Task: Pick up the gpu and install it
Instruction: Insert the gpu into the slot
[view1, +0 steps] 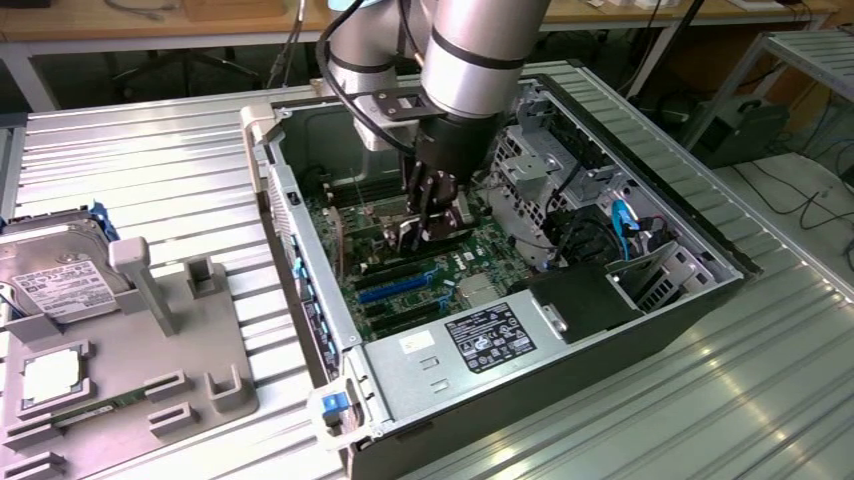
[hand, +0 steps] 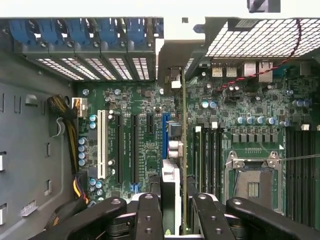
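Starting nearest in the exterior view: grey moulded plastic parts tray (view1: 200, 345) at the front, on that view's left, on the ribbed silver metal table (view1: 721, 400). It carries a square silver processor chip (view1: 54, 375) and a narrow green memory stick (view1: 100, 408), with a silver boxy hard drive with white label (view1: 54, 280) at its far end. All are well apart from the gripper.

Next back: open black-and-silver computer case (view1: 400, 390), lying on its side, inside facing up. Silver power supply with black-and-white sticker (view1: 487, 340) at its near end, green motherboard (hand: 145, 100) beyond it.

Black two-finger gripper (view1: 430, 225) is inside the case, over the motherboard. Wrist view: black fingers (hand: 150, 215) sit either side of the gpu (hand: 183, 150) and pinch it. It is a thin dark flat card, seen edge-on, upright on its long edge. The card runs parallel to the slots, just beside the long blue expansion slot (hand: 165, 130), between that and the black memory slots (hand: 207, 150). White expansion slot (hand: 102, 145) lies on the blue one's other side. Processor socket with silver metal frame (hand: 252, 182) lies past the memory slots. The card's far end points at the perforated rear wall with its row of blue plastic latches (hand: 75, 30). Can't tell whether the card's lower edge touches the board.

Silver-and-black robot arm (view1: 467, 50) hangs over the case. Farthest back: wooden workbenches (view1: 227, 15).
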